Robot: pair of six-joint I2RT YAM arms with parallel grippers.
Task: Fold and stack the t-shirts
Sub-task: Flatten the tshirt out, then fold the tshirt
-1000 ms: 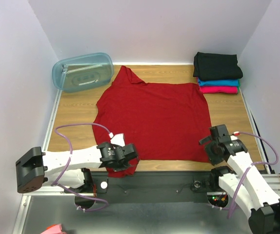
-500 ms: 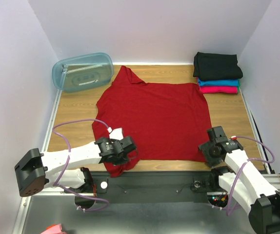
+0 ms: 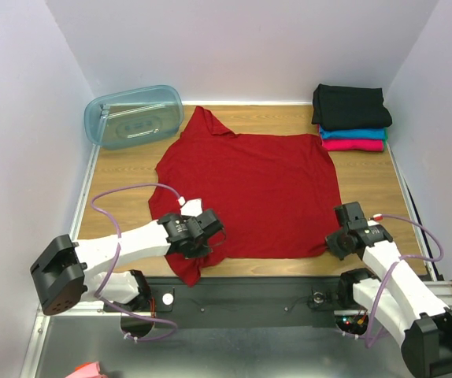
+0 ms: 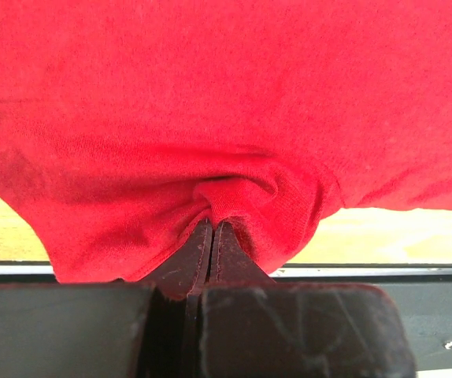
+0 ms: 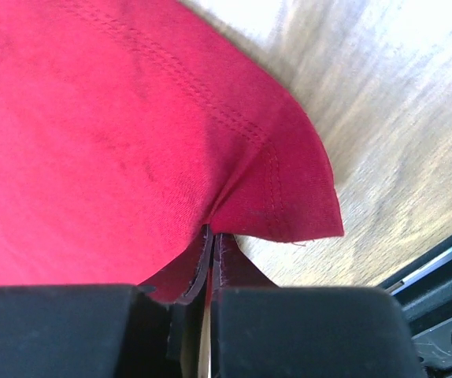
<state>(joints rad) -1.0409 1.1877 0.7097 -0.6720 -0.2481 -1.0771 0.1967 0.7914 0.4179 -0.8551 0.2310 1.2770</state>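
Note:
A deep red t-shirt (image 3: 250, 189) lies spread flat on the wooden table (image 3: 124, 177). My left gripper (image 3: 202, 240) is shut on a bunched fold of its near left hem (image 4: 234, 193). At the near right corner of the red t-shirt (image 5: 289, 197), my right gripper (image 3: 336, 239) is shut on the cloth, the jaws pressed together on the edge. Three folded t-shirts sit stacked at the far right: black (image 3: 350, 106) on top, teal blue (image 3: 356, 134) under it, magenta pink (image 3: 353, 145) at the bottom.
A translucent pale blue plastic tub (image 3: 134, 116) lies at the far left corner. White walls close in the table on three sides. A dark metal rail (image 3: 273, 295) runs along the near edge between the arm bases.
My right gripper came down onto the shirt's near right corner and shut on it. My left gripper, still shut on the hem, shifted slightly up the table with the cloth.

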